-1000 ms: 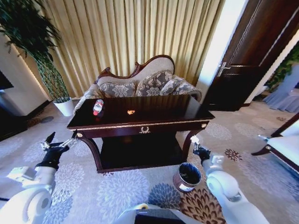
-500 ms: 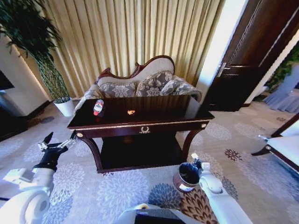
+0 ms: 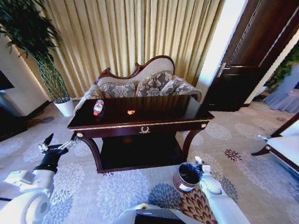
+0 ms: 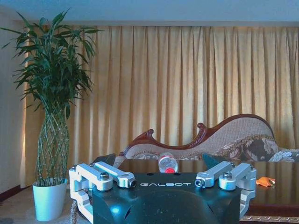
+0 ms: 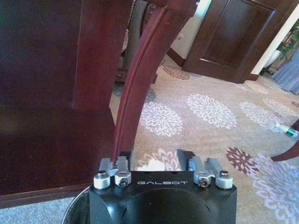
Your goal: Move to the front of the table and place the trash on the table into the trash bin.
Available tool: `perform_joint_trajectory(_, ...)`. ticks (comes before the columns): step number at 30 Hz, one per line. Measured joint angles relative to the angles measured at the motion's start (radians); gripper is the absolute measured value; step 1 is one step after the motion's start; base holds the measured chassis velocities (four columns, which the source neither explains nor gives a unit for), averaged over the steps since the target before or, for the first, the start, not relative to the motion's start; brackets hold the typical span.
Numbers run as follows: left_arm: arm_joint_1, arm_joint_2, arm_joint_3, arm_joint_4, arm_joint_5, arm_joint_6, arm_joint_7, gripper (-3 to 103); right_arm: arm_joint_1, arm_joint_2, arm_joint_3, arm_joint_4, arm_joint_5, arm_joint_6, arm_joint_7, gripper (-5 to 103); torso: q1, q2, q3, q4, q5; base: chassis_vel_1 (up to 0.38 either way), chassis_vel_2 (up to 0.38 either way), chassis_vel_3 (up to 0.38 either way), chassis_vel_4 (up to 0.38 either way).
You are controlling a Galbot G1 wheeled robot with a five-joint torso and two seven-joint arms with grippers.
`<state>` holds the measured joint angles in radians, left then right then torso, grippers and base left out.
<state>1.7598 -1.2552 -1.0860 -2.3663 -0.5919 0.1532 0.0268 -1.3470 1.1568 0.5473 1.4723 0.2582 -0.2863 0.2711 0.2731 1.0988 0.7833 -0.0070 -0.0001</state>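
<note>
I am facing the dark glossy table point(image 3: 140, 119) with gold trim, which is standing on patterned carpet in front of a carved-frame sofa point(image 3: 140, 81). A clear plastic bottle point(image 3: 97, 107) with a red cap is lying on the tabletop toward my left end, and a small orange scrap point(image 3: 131, 112) is lying near the middle. I am holding my left gripper point(image 3: 58, 143) out beside the table's left front corner, below the tabletop edge, with its fingers spread apart and nothing between them. I am holding my right gripper point(image 3: 198, 162) low beside the trash bin point(image 3: 187, 176), just over its rim; the bin is standing on the carpet next to the table's right front leg point(image 5: 140, 88). In the right wrist view its fingers are parted, with a white scrap still between them.
</note>
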Motion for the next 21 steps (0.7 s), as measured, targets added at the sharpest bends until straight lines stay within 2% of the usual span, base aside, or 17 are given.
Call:
perform_joint_trajectory(1, -0.001, 0.000, 0.000, 0.000, 0.000, 0.000, 0.000, 100, 0.001, -0.002, 0.000, 0.000, 0.001, 0.000, 0.002, 56, 0.000, 0.000, 0.000, 0.0000, 0.0001, 0.000, 0.000, 0.000, 0.000)
perform_joint_trajectory(2, -0.001, 0.000, 0.000, 0.000, 0.000, 0.000, 0.000, 100, 0.001, -0.002, 0.000, 0.000, 0.001, 0.000, 0.002, 56, 0.000, 0.000, 0.000, 0.0000, 0.0001, 0.000, 0.000, 0.000, 0.000)
perform_joint_trajectory(5, -0.007, 0.002, 0.003, 0.000, 0.000, 0.000, 0.000, 100, 0.006, -0.010, 0.000, 0.000, 0.011, 0.001, 0.011, 72, 0.000, 0.000, 0.000, 0.0000, 0.0000, 0.000, 0.000, 0.000, 0.000)
perform_joint_trajectory(7, -0.008, 0.002, 0.003, -0.001, 0.000, 0.001, 0.000, 100, 0.006, -0.012, 0.000, 0.001, 0.014, 0.005, 0.015, 72, 0.000, 0.000, 0.000, 0.0000, 0.0001, 0.000, 0.000, 0.000, 0.000)
perform_joint_trajectory(11, -0.013, 0.003, 0.006, -0.008, -0.001, 0.005, 0.000, 100, -0.014, -0.022, 0.009, 0.080, 0.050, 0.037, 0.027, 93, 0.000, 0.000, 0.000, 0.0001, 0.0001, 0.000, 0.000, 0.000, 0.000)
perform_joint_trajectory(13, -0.014, 0.003, 0.006, -0.009, -0.002, 0.005, -0.001, 100, -0.023, -0.025, 0.011, 0.109, 0.062, 0.041, 0.025, 93, 0.000, 0.000, 0.000, 0.0000, 0.0002, 0.000, 0.000, 0.000, 0.000)
perform_joint_trajectory(15, -0.017, 0.004, 0.004, -0.012, -0.008, 0.006, -0.003, 100, -0.050, -0.031, 0.016, 0.212, 0.127, 0.045, 0.021, 99, 0.000, 0.000, 0.000, -0.0001, 0.0000, 0.000, 0.000, 0.000, 0.000)
perform_joint_trajectory(16, -0.018, 0.005, 0.001, -0.015, -0.012, 0.006, -0.006, 100, -0.066, -0.032, 0.018, 0.305, 0.193, 0.045, 0.026, 100, 0.000, 0.000, 0.000, -0.0002, 0.0001, 0.000, 0.000, 0.000, 0.000)
perform_joint_trajectory(18, -0.019, 0.005, -0.003, -0.018, -0.017, 0.006, -0.009, 100, -0.088, -0.034, 0.023, 0.441, 0.263, 0.039, 0.033, 100, 0.000, 0.000, 0.000, 0.0003, -0.0001, 0.000, 0.000, 0.000, 0.000)
perform_joint_trajectory(19, -0.019, 0.005, -0.003, -0.018, -0.017, 0.006, -0.009, 100, -0.088, -0.034, 0.023, 0.441, 0.263, 0.039, 0.033, 100, 0.000, 0.000, 0.000, 0.0003, -0.0001, 0.000, 0.000, 0.000, 0.000)
perform_joint_trajectory(21, -0.019, 0.005, -0.004, -0.020, -0.019, 0.007, -0.010, 100, -0.110, -0.041, 0.031, 0.558, 0.298, 0.034, 0.034, 100, 0.000, 0.000, 0.000, 0.0003, -0.0002, 0.000, 0.000, 0.000, 0.000)
